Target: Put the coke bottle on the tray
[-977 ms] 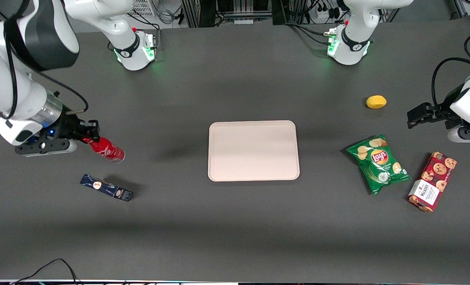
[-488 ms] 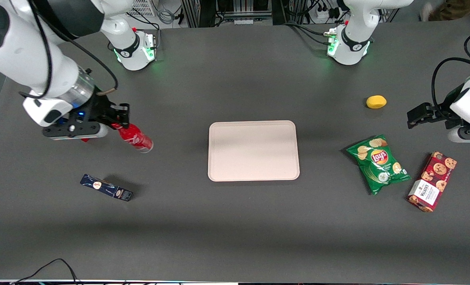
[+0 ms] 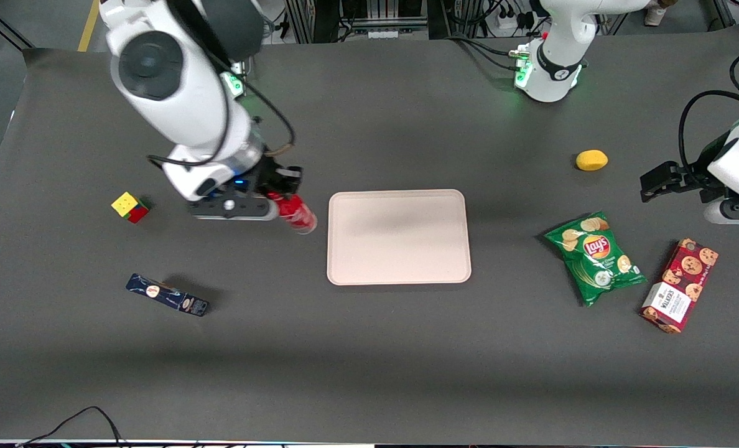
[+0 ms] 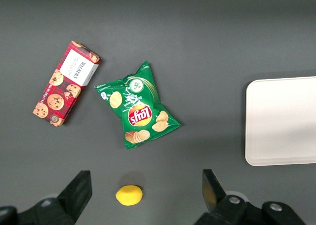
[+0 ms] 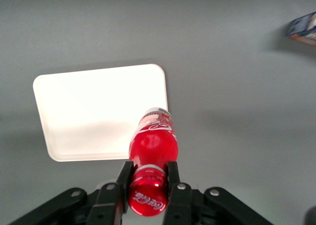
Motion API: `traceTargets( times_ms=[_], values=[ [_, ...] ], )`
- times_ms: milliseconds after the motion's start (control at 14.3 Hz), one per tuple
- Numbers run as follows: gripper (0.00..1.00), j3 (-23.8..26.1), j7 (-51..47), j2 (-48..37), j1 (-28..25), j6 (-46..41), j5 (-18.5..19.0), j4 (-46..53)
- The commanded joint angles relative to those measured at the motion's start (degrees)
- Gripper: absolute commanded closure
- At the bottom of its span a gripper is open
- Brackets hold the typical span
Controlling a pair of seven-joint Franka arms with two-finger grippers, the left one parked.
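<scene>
My gripper (image 3: 282,198) (image 5: 148,178) is shut on the coke bottle (image 3: 299,214) (image 5: 153,142), clamping it near its red cap. The small red bottle hangs tilted in the air, its clear base pointing down toward the table. It is just beside the pale pink tray (image 3: 399,236) (image 5: 98,111), at the tray's edge toward the working arm's end of the table. In the right wrist view the bottle's base overlaps the tray's corner. The tray (image 4: 281,121) also shows in the left wrist view, with nothing on it.
A dark blue box (image 3: 167,295) (image 5: 302,28) and a colourful cube (image 3: 129,206) lie toward the working arm's end. Toward the parked arm's end lie a green chips bag (image 3: 594,256) (image 4: 137,106), a red cookie box (image 3: 679,284) (image 4: 65,82) and a yellow lemon (image 3: 591,160) (image 4: 129,195).
My gripper has carried the coke bottle sideways above the table toward the tray, from beside the blue box to the tray's edge. The colourful cube, hidden by the arm before, now shows.
</scene>
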State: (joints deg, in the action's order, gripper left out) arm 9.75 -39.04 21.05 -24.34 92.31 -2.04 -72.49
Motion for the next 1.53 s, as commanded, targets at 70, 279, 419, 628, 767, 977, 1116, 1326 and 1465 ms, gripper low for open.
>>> traceTargets(
  times_ms=[70,279,419,628,767,977,1116,1326,1465],
  values=[
    [1.0,0.0,-8.1,9.3,-4.7,0.8,-0.4,6.2],
    [1.0,0.1,-9.9,12.1,-5.4,6.0,0.1,4.1],
    [1.0,0.1,-9.9,12.2,-5.4,11.8,0.4,-0.6],
    [1.0,0.2,-10.0,12.9,-5.4,15.5,0.4,-3.9],
    [1.0,0.2,-10.1,13.8,-5.4,15.8,1.7,-4.7],
    [1.0,0.3,-11.2,14.5,-5.4,17.1,2.6,-6.2],
    [1.0,0.3,-12.1,14.9,-5.5,18.3,3.7,-7.0],
    [0.96,0.4,-12.2,15.3,-5.5,19.0,3.8,-7.2],
    [0.92,0.4,-12.3,15.4,-5.6,19.1,3.8,-7.2]
  ],
)
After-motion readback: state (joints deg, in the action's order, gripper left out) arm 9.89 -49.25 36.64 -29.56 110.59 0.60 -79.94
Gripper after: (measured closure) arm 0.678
